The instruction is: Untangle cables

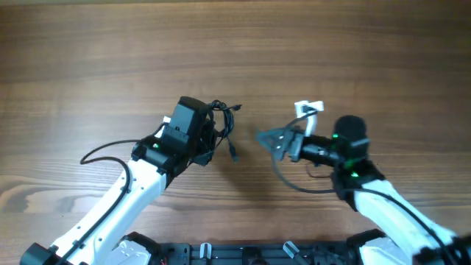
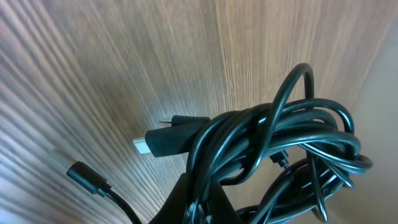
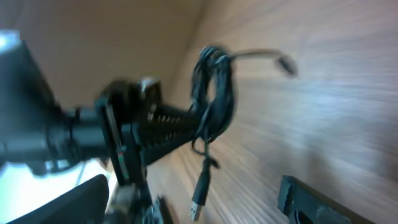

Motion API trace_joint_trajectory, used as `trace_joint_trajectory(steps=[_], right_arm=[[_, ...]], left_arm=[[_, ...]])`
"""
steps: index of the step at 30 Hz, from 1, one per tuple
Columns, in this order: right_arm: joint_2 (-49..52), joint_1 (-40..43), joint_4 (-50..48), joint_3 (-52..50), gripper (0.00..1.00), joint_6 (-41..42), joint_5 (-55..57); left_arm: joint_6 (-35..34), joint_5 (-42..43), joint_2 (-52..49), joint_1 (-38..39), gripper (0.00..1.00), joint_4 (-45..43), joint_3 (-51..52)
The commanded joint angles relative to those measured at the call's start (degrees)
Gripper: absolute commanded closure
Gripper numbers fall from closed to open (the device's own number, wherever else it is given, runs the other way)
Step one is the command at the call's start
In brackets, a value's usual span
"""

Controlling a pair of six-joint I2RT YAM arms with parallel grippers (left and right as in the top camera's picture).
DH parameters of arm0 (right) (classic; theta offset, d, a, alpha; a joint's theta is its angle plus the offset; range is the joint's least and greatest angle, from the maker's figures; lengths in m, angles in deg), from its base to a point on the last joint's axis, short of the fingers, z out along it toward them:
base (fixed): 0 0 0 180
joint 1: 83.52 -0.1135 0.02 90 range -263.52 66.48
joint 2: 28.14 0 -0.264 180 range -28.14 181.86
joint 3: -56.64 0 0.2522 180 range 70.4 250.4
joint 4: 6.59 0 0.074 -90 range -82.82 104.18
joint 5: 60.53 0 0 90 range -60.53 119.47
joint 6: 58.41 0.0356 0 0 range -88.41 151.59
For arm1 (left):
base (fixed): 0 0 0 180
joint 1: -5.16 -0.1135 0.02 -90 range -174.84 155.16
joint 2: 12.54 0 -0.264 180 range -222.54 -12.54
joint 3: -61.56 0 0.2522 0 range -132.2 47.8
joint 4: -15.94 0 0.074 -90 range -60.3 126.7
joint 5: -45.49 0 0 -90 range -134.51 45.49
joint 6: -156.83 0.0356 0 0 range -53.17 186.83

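- left gripper (image 1: 213,126): clamped on a tangled bundle of cables (image 2: 292,143), midway between the desk (image 1: 235,44) side edges
- right gripper (image 1: 271,140): jaws apart, near the bundle on its right

From overhead, the left gripper (image 1: 212,134) had its fingertips hidden under its black wrist housing (image 1: 191,118), right against the cables (image 1: 223,118). In the left wrist view the cables ran off the bottom edge, where cords and fingers could not be told apart. The right wrist view was smeared. To the right of the cables, 1 finger (image 3: 311,198) of the right gripper (image 1: 268,138) was cut by the bottom edge.
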Motion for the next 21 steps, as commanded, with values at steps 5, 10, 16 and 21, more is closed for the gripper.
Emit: trace_joint_trajectory(steps=[5, 10, 16, 21], right_arm=[[9.27, -8.9, -7.52, 0.83, 0.18, 0.48, 11.65], [9.33, -13.49, -8.87, 0.81, 0.34, 2.21, 14.45], [9.33, -17.59, -8.81, 0.81, 0.44, 3.56, 21.51], [9.33, -17.88, -8.83, 0.81, 0.59, 8.28, 24.85]], left_arm=[[-4.55, 10.03, 0.52, -1.97, 0.96, -0.17, -0.98], [-4.55, 10.1, 0.52, -1.95, 0.96, -0.2, -0.98], [-4.55, 12.7, 0.52, -1.77, 0.96, -0.17, -0.98], [-4.55, 12.61, 0.52, 0.35, 0.96, -0.17, -0.98]])
